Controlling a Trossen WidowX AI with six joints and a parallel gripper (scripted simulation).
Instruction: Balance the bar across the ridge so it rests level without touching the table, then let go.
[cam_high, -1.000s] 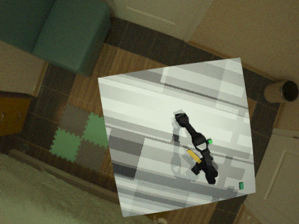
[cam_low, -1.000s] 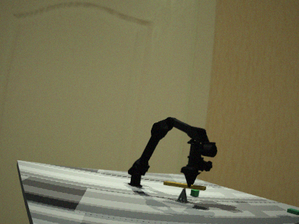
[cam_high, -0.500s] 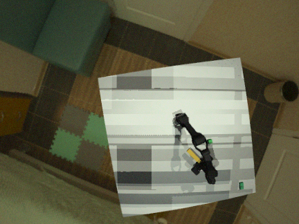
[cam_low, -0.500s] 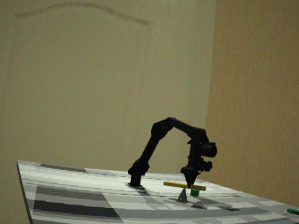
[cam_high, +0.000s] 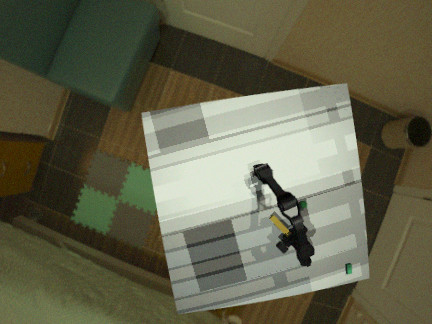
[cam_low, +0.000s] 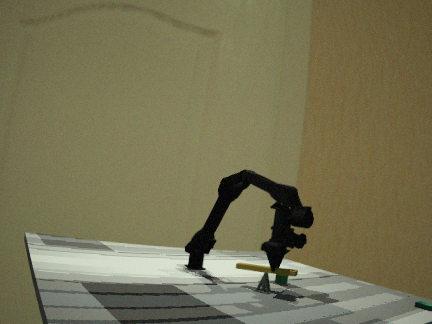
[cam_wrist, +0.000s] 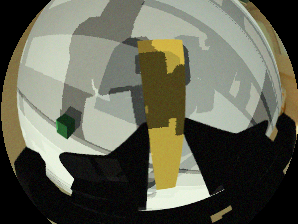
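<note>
A long yellow bar (cam_high: 279, 224) (cam_low: 250, 267) (cam_wrist: 167, 95) is between the fingers of my gripper (cam_low: 274, 269) (cam_wrist: 165, 124), which is shut on it. In the exterior view the bar is clear of the table and nearly horizontal, and my fingers hold it right of its middle. A small grey ridge (cam_low: 264, 284) stands on the table under the bar. Its peak appears just at the bar's underside; whether they touch I cannot tell. In the top view the arm hides the fingertips and part of the bar. In the wrist view the ridge is not clearly made out.
A green block (cam_high: 303, 204) (cam_low: 281, 280) (cam_wrist: 65, 126) stands on the table near the ridge, behind the bar in the exterior view. Another green block (cam_high: 349, 269) (cam_low: 424, 305) lies near a table corner. Striped shadows and light patches cross the tabletop (cam_high: 200, 190).
</note>
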